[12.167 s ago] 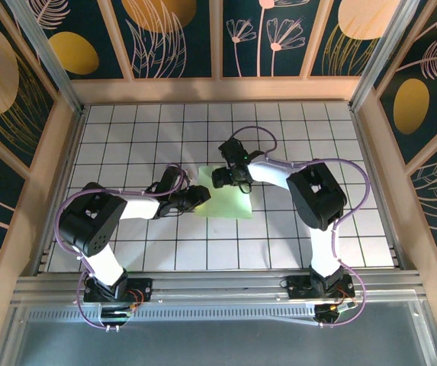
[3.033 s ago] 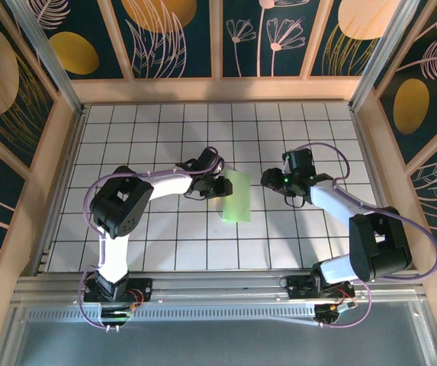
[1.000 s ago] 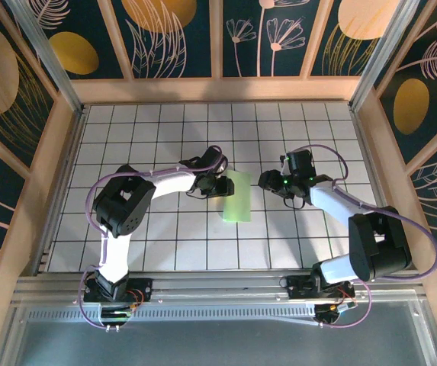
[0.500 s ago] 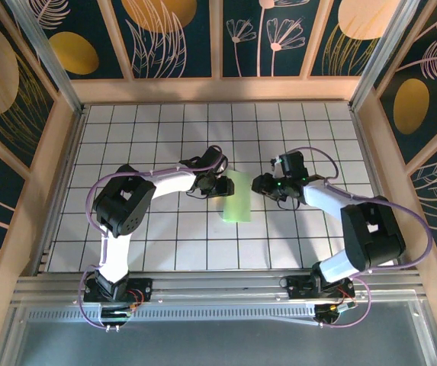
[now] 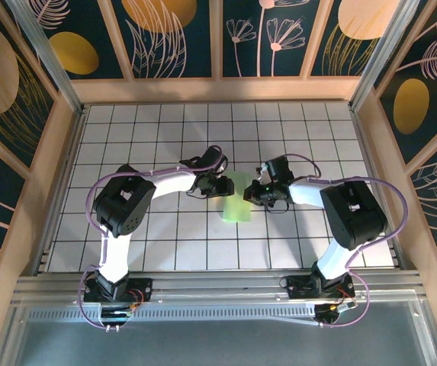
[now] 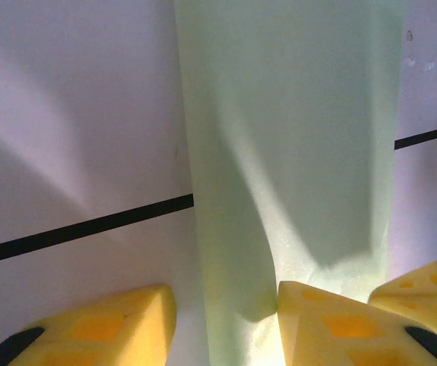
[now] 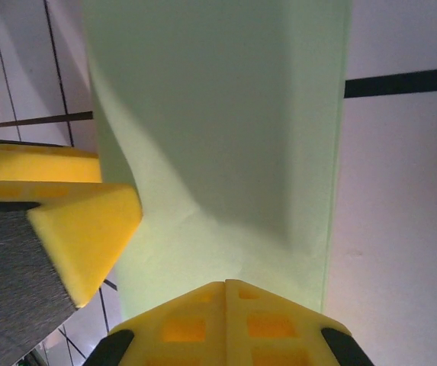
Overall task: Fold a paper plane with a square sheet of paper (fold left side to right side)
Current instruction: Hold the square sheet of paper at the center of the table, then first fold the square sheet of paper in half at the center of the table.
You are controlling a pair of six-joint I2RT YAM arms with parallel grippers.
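The square sheet of paper [image 5: 239, 203] lies folded into a narrow pale-green strip on the middle of the tiled table. The paper plane is out of view. My left gripper [image 5: 222, 186] sits at the strip's left edge, open. In the left wrist view [image 6: 226, 329] one pad rests on the paper [image 6: 294, 137] and the other on the bare tile. My right gripper [image 5: 255, 191] is at the strip's right side. Its fingers [image 7: 226, 309] are shut together with the tip pressed down on the paper [image 7: 218, 99]. A left finger [image 7: 65, 221] shows just beside them.
The white grid-tile table [image 5: 165, 137] is bounded by a wooden frame [image 5: 218, 90] at the back and both sides. An aluminium rail [image 5: 218, 286] runs along the near edge by the arm bases.
My right gripper has moved from over the paper to the strip's right side and has closed from open to shut. The left arm has moved right and the paper has been folded narrower.
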